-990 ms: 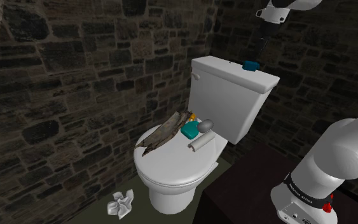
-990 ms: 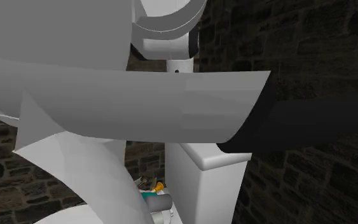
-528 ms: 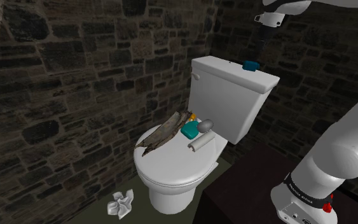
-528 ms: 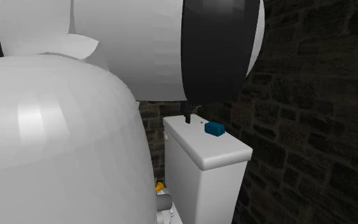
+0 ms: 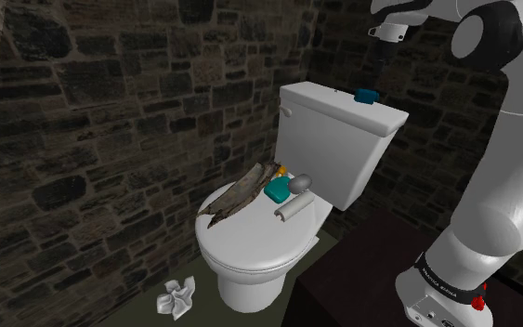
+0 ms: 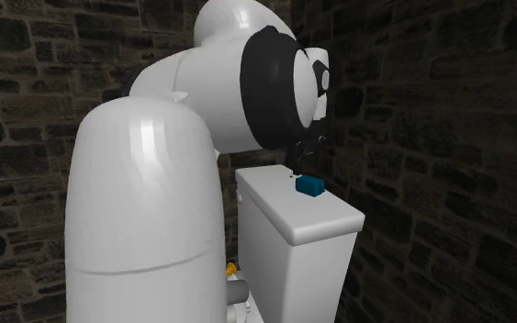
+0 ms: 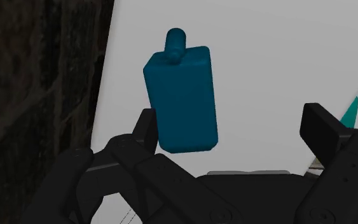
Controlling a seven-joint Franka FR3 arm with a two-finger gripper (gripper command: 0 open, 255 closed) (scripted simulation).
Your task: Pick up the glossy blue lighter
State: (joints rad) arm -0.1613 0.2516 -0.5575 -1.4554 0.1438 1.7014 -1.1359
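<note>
shoulder: above stand (image 5: 347,283), facing toilet (image 5: 250,265) | second exterior: close behind arm (image 6: 146,211) | wrist: over lighter (image 7: 182,95) | shared: tank (image 5: 329,100)

Dim stone walls (image 5: 111,111); soft sheen on white arm (image 6: 141,174).

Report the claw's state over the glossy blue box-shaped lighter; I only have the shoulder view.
Observer: In the wrist view, the claw is open.
Operator: Give me the lighter's place inside it.
Observer: The glossy blue box-shaped lighter lies off-centre, close beside one finger, not clasped.
Operator: Confirm height.
Observer: In the second exterior view, the claw hangs just above the lighter, which lies flat on the white toilet tank lid.
</note>
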